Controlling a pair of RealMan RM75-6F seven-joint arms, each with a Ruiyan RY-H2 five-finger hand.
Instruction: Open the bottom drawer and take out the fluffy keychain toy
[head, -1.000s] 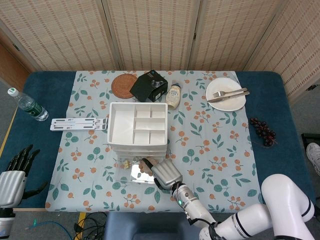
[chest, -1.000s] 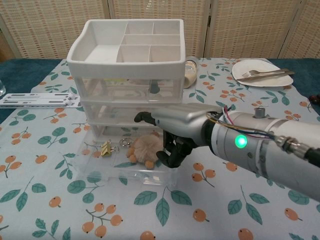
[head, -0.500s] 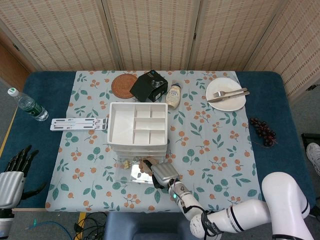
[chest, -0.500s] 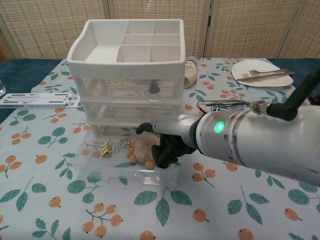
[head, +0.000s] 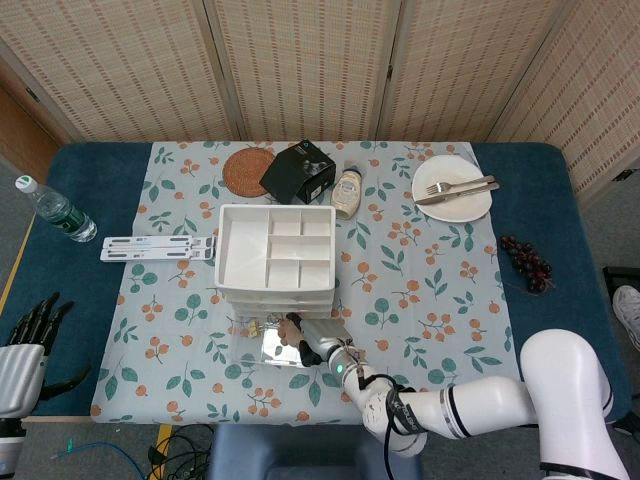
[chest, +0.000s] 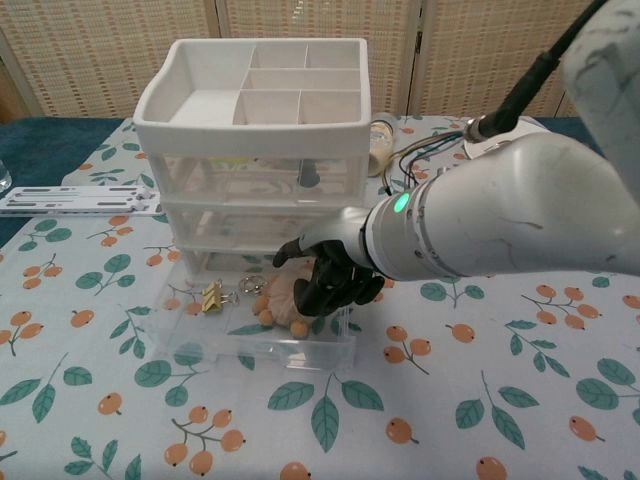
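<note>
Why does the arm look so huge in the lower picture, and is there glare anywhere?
Chest view: the right arm sits close to the lens, so it looms large and slightly soft, while the right hand and toy stay sharp. Head view: even light, soft shadows; a bright reflection shows in the open drawer.

A table (head: 560, 230) with a dark blue top (head: 90, 190) carries a floral cloth (head: 420, 290). On the cloth stand a white drawer unit (head: 275, 255), a woven coaster (head: 247, 171), a black box (head: 298, 171), a jar (head: 346, 192) and a plate (head: 452, 188). Grapes (head: 526, 262) and a water bottle (head: 55, 210) lie on the blue.
</note>
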